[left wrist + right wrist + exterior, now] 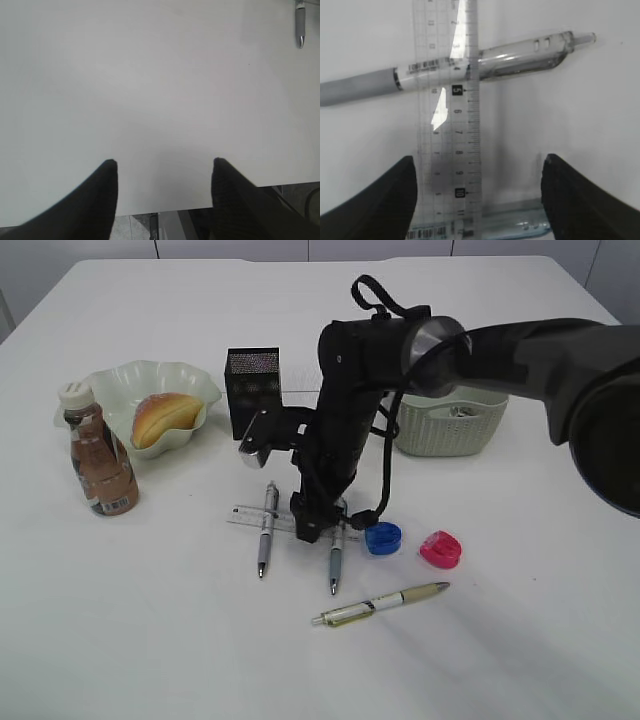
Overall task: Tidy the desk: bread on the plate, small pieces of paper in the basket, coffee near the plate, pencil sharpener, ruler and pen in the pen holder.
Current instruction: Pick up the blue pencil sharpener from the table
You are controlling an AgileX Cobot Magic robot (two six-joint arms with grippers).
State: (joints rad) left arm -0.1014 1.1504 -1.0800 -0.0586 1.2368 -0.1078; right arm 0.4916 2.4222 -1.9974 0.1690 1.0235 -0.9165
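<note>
1. Here the white table (120, 620) fills nearly every view; pale wall panels edge its far side.
2. Right gripper (477, 192), jaws apart, hovers over the clear ruler (450, 135), which crosses a grey pen (420, 75).
3. Left gripper (165, 185), jaws apart, holds nothing, above the table's near edge.
4. Beyond the ruler stands the black pen holder (251, 390).

The right arm (540, 360) is built of thick, matte black tubular segments. A black fabric strap loops above the wrist housing, and a black cable curls down its side toward the pincer. A silver-grey camera block (255, 445) juts from a black bracket on the wrist. The right pincer (477, 192) shows two broad, dark, wedge-shaped fingers (380, 200) with smooth, matte faces. The left pincer (162, 192) has similar black tapering fingers (97, 200), one showing a fine ribbed or woven texture.
</note>
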